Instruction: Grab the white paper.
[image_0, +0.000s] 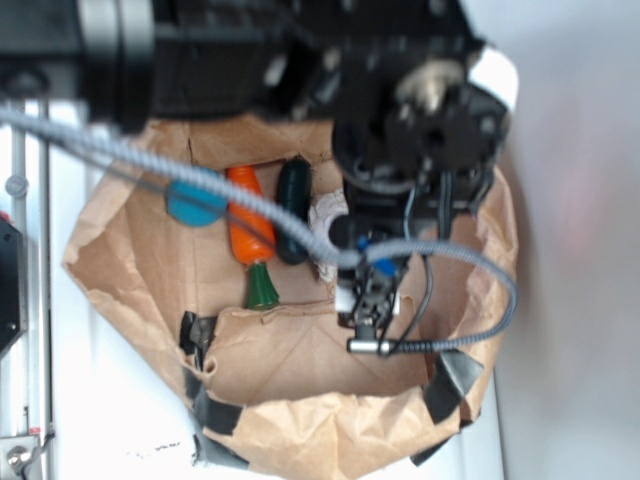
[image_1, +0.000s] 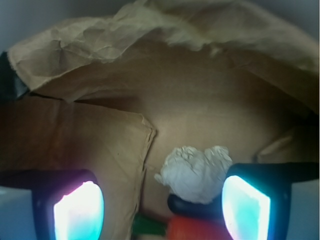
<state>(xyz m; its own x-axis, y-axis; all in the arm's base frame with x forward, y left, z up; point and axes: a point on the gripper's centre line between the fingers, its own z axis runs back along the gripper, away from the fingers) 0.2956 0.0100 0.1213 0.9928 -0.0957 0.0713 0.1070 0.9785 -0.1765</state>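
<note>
Overhead, the gripper (image_0: 372, 300) hangs inside the brown paper bag (image_0: 130, 260), the white paper (image_0: 326, 215) just behind it beside the dark vegetable (image_0: 293, 210). Wrist view: fingers (image_1: 79, 210) spread wide; closing now risks pinching that vegetable or the carrot (image_1: 195, 230).

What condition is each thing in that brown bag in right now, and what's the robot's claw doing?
White paper: crumpled into a wad, lying loose, not gripped.
Gripper: open, one finger right beside the wad.
Brown paper bag: open, wrinkled, edges patched with dark tape.
Carrot: lying flat, green end toward the bag's front flap.
Dark oblong object: lying beside the carrot.
Blue object: resting on the bag floor, partly hidden by a cable.
</note>
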